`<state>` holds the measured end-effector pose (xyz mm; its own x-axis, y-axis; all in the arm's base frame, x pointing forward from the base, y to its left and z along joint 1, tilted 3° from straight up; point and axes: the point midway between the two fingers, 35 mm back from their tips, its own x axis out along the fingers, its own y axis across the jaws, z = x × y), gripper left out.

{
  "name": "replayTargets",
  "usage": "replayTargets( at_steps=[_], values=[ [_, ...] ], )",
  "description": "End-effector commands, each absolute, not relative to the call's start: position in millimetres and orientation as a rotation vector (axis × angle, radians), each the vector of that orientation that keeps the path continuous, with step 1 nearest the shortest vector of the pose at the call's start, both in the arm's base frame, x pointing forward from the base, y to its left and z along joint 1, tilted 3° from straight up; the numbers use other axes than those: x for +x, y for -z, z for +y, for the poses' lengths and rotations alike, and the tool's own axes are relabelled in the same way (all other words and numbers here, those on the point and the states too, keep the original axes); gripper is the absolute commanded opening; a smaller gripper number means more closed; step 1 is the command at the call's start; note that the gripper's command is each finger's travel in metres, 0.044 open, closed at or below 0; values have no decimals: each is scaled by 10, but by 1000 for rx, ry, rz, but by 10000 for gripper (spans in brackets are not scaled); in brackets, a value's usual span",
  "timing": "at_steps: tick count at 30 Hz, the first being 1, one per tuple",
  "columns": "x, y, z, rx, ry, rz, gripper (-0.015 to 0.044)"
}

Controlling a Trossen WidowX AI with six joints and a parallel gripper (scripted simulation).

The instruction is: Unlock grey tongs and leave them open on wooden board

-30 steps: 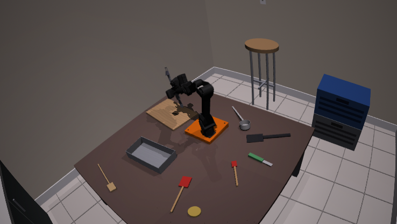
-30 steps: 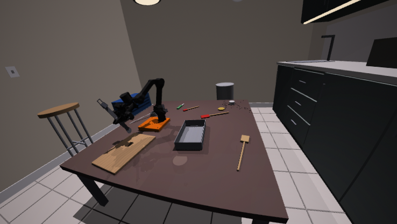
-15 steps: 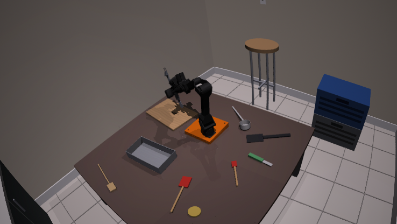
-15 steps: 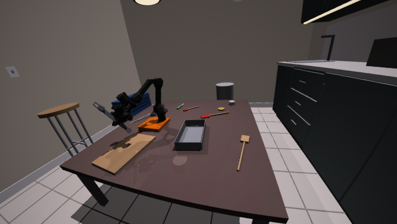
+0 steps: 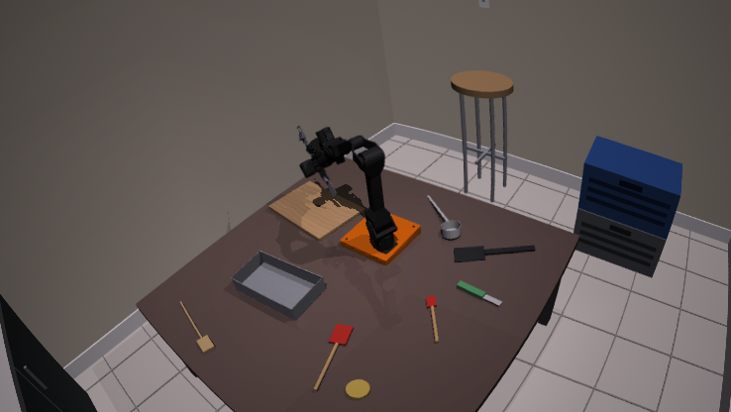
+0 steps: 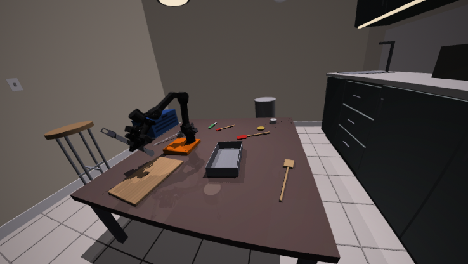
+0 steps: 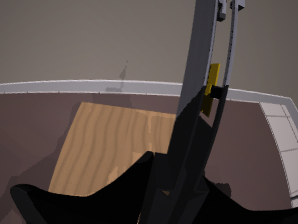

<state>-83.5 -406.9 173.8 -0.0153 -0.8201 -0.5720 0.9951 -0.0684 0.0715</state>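
The grey tongs (image 5: pixel 330 187) (image 6: pixel 115 134) (image 7: pixel 196 55) are held in the air, slanting. Their looped end is up at the left in the exterior view, and the other end points down at a slant. In the wrist view the two arms stand close together, with a yellow piece (image 7: pixel 213 82) between them. My gripper (image 5: pixel 313 154) (image 6: pixel 133 139) (image 7: pixel 163 159) is shut on the tongs, above the far part of the wooden board (image 5: pixel 301 209) (image 6: pixel 157 177) (image 7: pixel 105 150). Whether the lock is engaged cannot be told.
The roasting tin (image 5: pixel 295 310) (image 6: pixel 222 172) stands on the table near the orange base (image 5: pixel 353 248) (image 6: pixel 175 151). A wooden turner (image 5: pixel 205 343) (image 6: pixel 288 163), a red spatula (image 5: pixel 341 334) (image 6: pixel 241 137) and a ladle (image 5: pixel 451 230) lie farther off.
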Motion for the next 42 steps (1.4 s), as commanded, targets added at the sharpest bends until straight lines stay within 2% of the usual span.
replayTargets(
  at_steps=[1,42],
  values=[
    [-850,-1766,-4124,569,1557,436,-150],
    [-854,-1661,-4293,955,1422,800,-150]
  ],
)
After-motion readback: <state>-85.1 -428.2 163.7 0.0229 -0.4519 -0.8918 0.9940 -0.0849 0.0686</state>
